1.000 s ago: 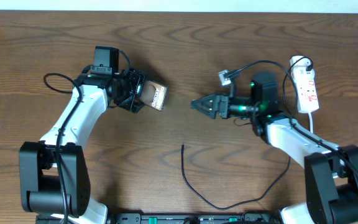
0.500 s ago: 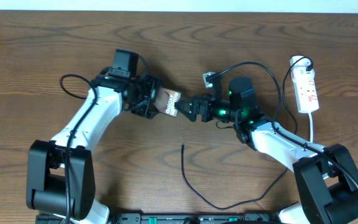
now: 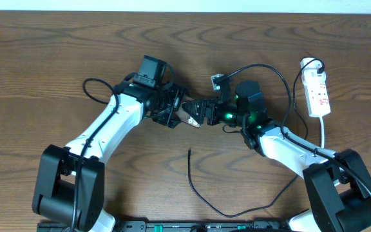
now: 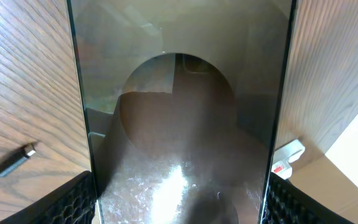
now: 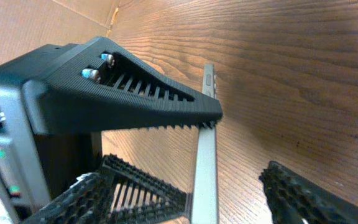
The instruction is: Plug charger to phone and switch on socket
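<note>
My left gripper (image 3: 172, 113) is shut on the dark brown glossy phone (image 3: 188, 116) and holds it above the table's middle. The phone fills the left wrist view (image 4: 179, 93), clamped between the jaws (image 4: 178, 194). My right gripper (image 3: 202, 111) is open, its fingers on either side of the phone's free end. In the right wrist view (image 5: 229, 186) the phone shows edge-on as a thin grey strip (image 5: 204, 155); it stands between my right gripper's open fingers, touching neither. The charger (image 3: 192, 174) lies loose on the table, plug tip (image 4: 27, 151) free. The socket (image 3: 317, 90) lies at the far right.
The socket's white cord (image 3: 323, 129) runs down beside the right arm. Thick black robot cables loop near each arm (image 3: 92, 87) (image 3: 282, 74). A small white tag (image 3: 216, 80) sits on the right arm's cable. The charger's loop lies near the front edge (image 3: 237, 214).
My left arm has carried the phone rightward to the table's middle. My right gripper moved left to meet it, and its open fingers now straddle the phone's end. The charger has not moved.
</note>
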You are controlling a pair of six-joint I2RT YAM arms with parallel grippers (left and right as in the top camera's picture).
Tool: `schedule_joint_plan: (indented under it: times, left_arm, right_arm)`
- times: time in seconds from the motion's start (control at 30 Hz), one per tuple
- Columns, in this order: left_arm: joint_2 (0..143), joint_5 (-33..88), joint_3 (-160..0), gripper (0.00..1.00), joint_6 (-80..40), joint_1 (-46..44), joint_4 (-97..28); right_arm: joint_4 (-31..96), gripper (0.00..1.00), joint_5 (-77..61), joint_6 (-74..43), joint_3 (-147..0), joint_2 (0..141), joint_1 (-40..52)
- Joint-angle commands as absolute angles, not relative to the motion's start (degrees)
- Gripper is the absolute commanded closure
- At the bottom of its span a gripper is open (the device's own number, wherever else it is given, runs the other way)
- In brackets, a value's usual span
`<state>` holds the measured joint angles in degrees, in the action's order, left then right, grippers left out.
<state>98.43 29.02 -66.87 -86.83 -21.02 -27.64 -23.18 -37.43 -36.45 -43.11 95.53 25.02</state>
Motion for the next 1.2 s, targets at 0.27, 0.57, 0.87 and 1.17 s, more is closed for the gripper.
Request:
schedule_joint_plan:
  times: [0.27,0.57,0.87,1.17]
  left_arm:
    - [96.8,31.2,-67.3,0.93,-88.7,-22.8,-24.8]
    - [96.8,31.4,-67.3,0.93,-88.6,-22.7,-24.5]
    - [96.7,31.7,-67.3,0.1,-86.1,-22.5,-24.5]
    - [96.7,48.5,-67.3,0.09,-77.7,-17.7,-24.0]
  right_arm:
    - [-21.2,0.67,-36.1,-36.4,-43.8,95.8,25.6]
    - [-20.8,0.99,-36.1,-36.4,-43.8,95.8,25.6]
    - [-20.2,0.99,-36.1,-36.8,-43.8,95.8,24.5]
    - [-18.3,0.99,-36.2,-40.3,-43.8,95.8,18.7]
